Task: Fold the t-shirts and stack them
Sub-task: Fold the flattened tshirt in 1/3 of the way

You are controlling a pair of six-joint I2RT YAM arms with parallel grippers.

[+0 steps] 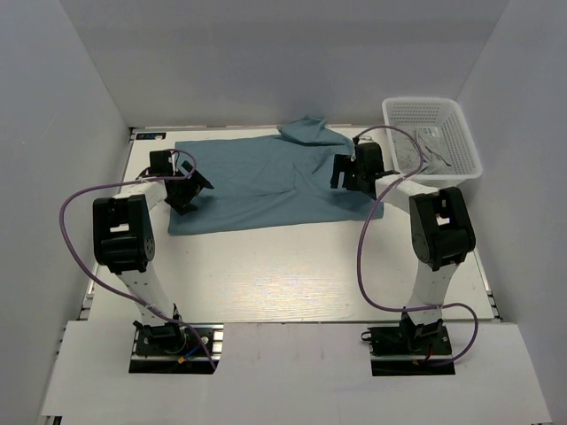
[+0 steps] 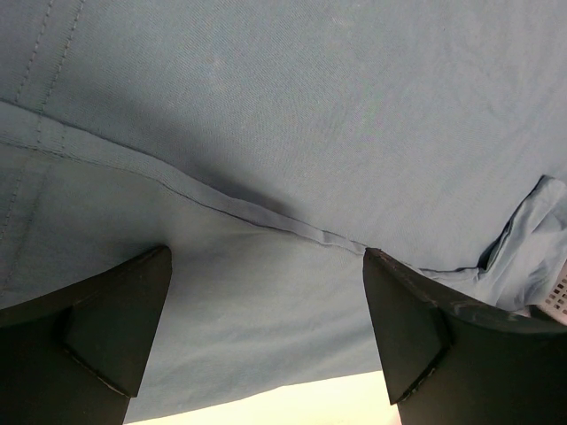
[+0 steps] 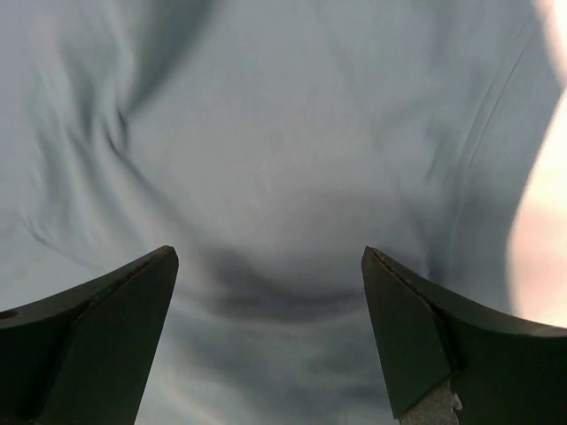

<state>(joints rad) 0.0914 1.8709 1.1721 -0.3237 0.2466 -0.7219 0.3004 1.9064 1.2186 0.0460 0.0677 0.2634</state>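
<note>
Left arm (image 1: 124, 235) and right arm (image 1: 438, 230) both reach forward off their bases, elbows bent. Left gripper (image 2: 266, 255) points down, jaws spread wide. Right gripper (image 3: 270, 252) is the same deal, wide apart (the wrist views show both pairs of dark fingers clearly separated), and angled inward.

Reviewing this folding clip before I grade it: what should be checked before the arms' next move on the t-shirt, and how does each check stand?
1. Left gripper free: ok, jaws wide apart over the t-shirt's left part, nothing held.
2. Right gripper free: ok, jaws wide apart over the cloth, nothing held.
3. Shirt lying flat: not ok, a sleeve is bunched at the far edge.
4. Shirt clear of the basket: cannot tell, the right arm hides the gap.
5. Near hem on the table: ok, it lies well inside the near edge.
</note>
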